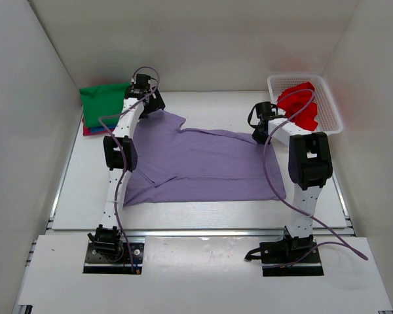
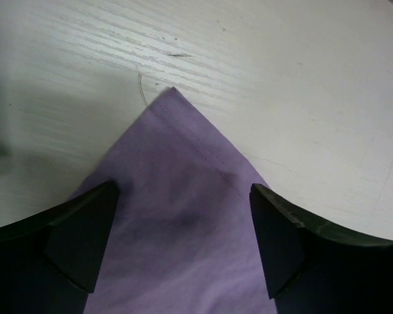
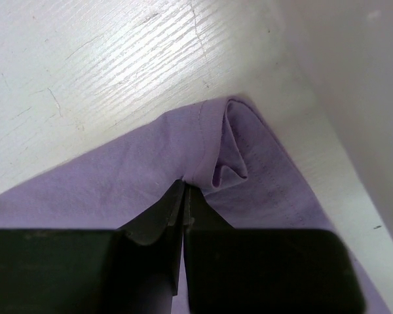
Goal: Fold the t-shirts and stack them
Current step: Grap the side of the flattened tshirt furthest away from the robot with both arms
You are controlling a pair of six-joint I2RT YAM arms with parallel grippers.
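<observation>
A lavender-purple t-shirt [image 1: 203,163] lies spread on the table. My left gripper [image 1: 152,103] is open over its far left corner [image 2: 177,190], the fingers [image 2: 85,235] apart on either side of the cloth. My right gripper [image 1: 261,127] is shut on a fold of the shirt's far right corner [image 3: 216,157], beside the basket. A red t-shirt [image 1: 298,104] lies crumpled in the white basket [image 1: 327,108]. A folded green t-shirt [image 1: 103,99] lies on a stack at the far left, with blue and magenta edges [image 1: 88,129] under it.
The white lattice basket stands at the far right against the wall. White walls enclose the table on three sides. The bare white tabletop [image 1: 203,212] runs in front of the shirt.
</observation>
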